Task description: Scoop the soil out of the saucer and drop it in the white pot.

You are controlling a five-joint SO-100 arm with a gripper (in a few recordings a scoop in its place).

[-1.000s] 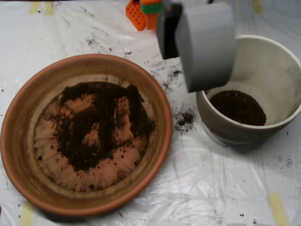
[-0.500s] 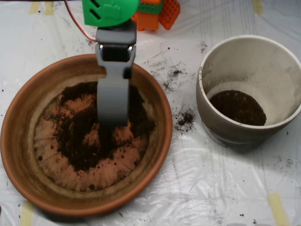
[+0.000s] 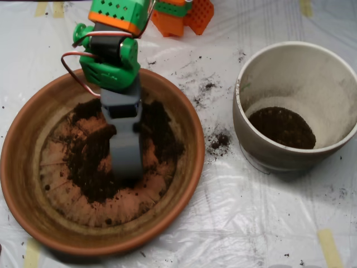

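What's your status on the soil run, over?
Scoop down in the saucer, tip in the soil. Plenty of soil left in the dish; some already in the white pot. Spilled crumbs between dish and pot, nothing blocking.

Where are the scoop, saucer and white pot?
scoop (image 3: 126, 162): overhead view, lower end of grey shell.
saucer (image 3: 192, 151): overhead view, right rim.
white pot (image 3: 312, 75): overhead view, bare inner wall.

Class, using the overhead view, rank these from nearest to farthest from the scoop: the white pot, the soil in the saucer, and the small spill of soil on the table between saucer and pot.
1. The soil in the saucer: right under the scoop, on the left.
2. The small spill of soil: on the table, just right of the saucer.
3. The white pot: far right.
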